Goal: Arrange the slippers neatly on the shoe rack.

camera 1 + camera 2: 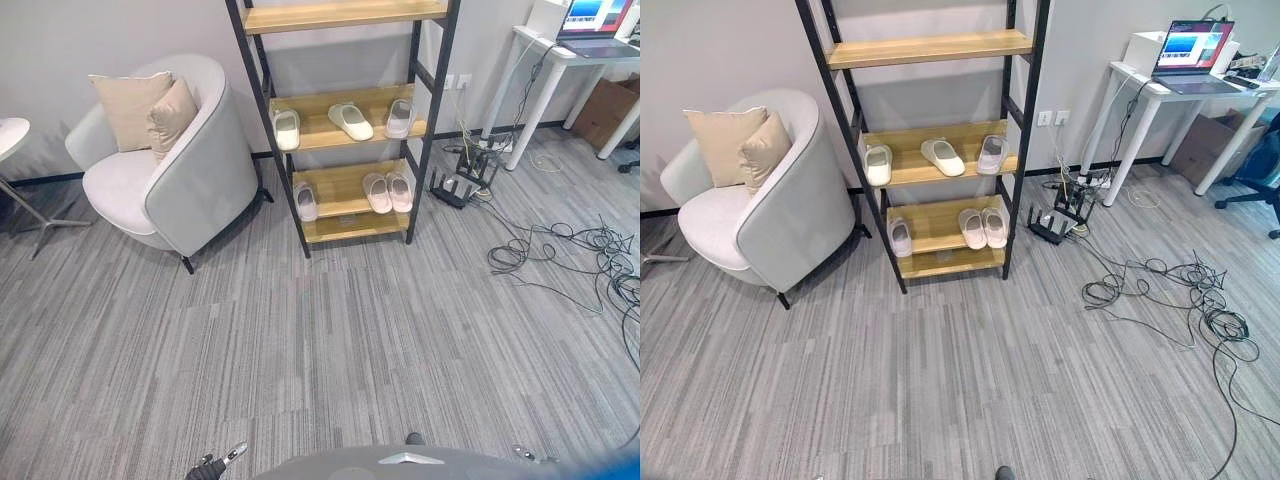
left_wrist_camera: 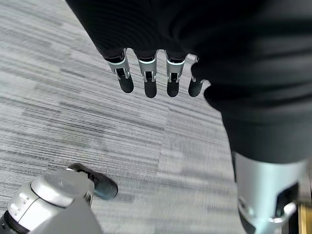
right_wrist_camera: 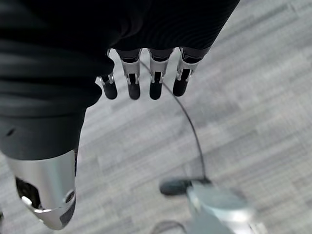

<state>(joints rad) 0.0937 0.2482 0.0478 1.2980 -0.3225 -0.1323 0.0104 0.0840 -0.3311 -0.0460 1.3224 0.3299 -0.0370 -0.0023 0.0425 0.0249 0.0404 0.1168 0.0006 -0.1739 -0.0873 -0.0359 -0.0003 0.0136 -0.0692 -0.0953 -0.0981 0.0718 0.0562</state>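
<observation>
Already the pale slippers (image 1: pixel 351 121) sit on the black-framed wooden shoe rack (image 1: pixel 345 191) — three on the middle shelf, one askew, and three below. Both hands hang empty with relaxed, straight fingers: left hand (image 2: pixel 148 73), right hand (image 3: pixel 141 73), well apart from the rack. Best to approach squarely, then straighten the angled slipper (image 1: pixel 942 156) — gently, without nudging its neighbours.

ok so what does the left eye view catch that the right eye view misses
Left eye view: the rim of a round white side table at far left and the left hand at the bottom edge. Right eye view: the laptop whole, plus a blue chair. Both: the shoe rack with six slippers on its two lower shelves, and the armchair.
</observation>
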